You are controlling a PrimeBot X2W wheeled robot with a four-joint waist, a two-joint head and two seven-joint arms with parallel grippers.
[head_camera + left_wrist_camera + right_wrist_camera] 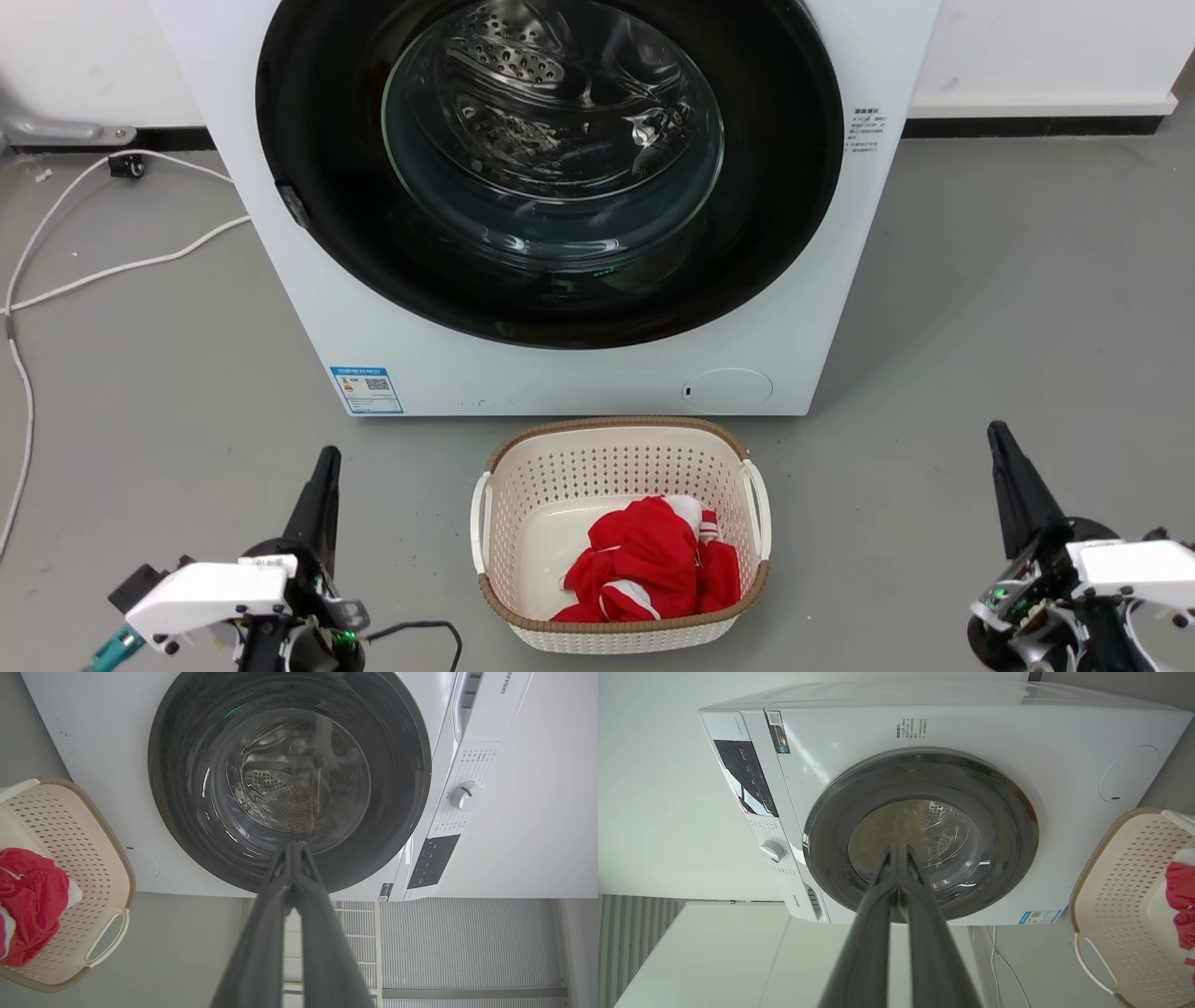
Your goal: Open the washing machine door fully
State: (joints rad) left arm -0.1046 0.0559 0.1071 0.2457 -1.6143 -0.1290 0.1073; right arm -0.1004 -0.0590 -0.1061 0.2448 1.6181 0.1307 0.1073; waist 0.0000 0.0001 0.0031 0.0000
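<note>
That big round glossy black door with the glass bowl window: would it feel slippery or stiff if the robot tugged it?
Probably slippery: the large round glossy black door mirrors light, so its face offers little grip. It looks rigid and would likely swing as one piece, not flex. The small grey tab at its rim seems the likeliest pull point.

The washing machine's white panel (501,700) reads "ense"; its blue sticker (366,389) is unreadable
</note>
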